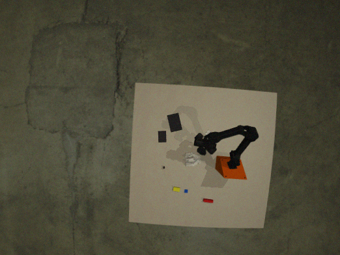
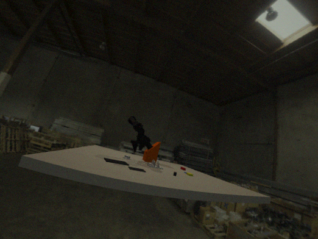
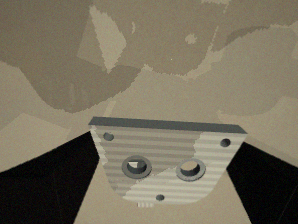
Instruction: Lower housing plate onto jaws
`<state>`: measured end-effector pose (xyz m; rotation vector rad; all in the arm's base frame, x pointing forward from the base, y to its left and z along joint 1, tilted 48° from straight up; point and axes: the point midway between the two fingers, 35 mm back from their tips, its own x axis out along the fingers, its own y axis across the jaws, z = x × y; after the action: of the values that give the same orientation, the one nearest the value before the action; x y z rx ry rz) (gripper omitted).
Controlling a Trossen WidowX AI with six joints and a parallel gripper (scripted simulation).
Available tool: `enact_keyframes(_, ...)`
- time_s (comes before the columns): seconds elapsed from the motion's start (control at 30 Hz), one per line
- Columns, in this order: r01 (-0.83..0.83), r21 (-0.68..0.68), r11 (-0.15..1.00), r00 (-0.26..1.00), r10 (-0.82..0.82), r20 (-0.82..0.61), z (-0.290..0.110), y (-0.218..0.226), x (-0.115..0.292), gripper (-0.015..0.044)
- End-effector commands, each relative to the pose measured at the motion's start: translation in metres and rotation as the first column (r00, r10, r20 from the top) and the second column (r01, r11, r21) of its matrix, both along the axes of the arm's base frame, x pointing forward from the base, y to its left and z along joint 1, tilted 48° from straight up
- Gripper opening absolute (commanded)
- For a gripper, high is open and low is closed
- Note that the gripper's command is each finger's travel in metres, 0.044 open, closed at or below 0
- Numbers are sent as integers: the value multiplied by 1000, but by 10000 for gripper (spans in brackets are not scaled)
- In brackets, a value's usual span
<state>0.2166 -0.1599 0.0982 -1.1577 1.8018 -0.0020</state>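
Observation:
The grey-white housing plate [image 3: 156, 144] has two ringed holes and three small holes. In the wrist view, my gripper [image 3: 162, 137] [image 1: 206, 149] [image 2: 137, 148] is shut on it, one dark finger at each side edge. The plate is above the table and does not show clearly in the top and exterior views. A pale assembly [image 1: 191, 159] [image 2: 155, 164] stands on the table, with pointed upright parts in the exterior view; its pins and jaw stubs are too small to tell. In the top view my gripper is up and to the right of it. The assembly is not recognisable in the wrist view.
The orange arm mount [image 1: 235, 172] [image 2: 151, 153] stands right of the assembly. A small pale piece [image 1: 208, 132] [image 2: 127, 156] lies by the arm. Two dark pads [image 1: 174, 122] [image 1: 162, 136], a small black piece [image 1: 163, 167], and yellow [image 1: 176, 189], blue [image 1: 185, 191] and red [image 1: 208, 200] blocks lie around.

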Motion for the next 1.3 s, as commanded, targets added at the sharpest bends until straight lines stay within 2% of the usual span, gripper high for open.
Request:
enact_keyframes(0.0,-53,5,999,997,53,-47,-2,2,4,351)
enact_keyframes(0.6,-301,89,950,902,313,-296,-19,16,17,351)
enact_keyframes(1.27,-515,244,822,651,560,-512,-38,33,29,351)
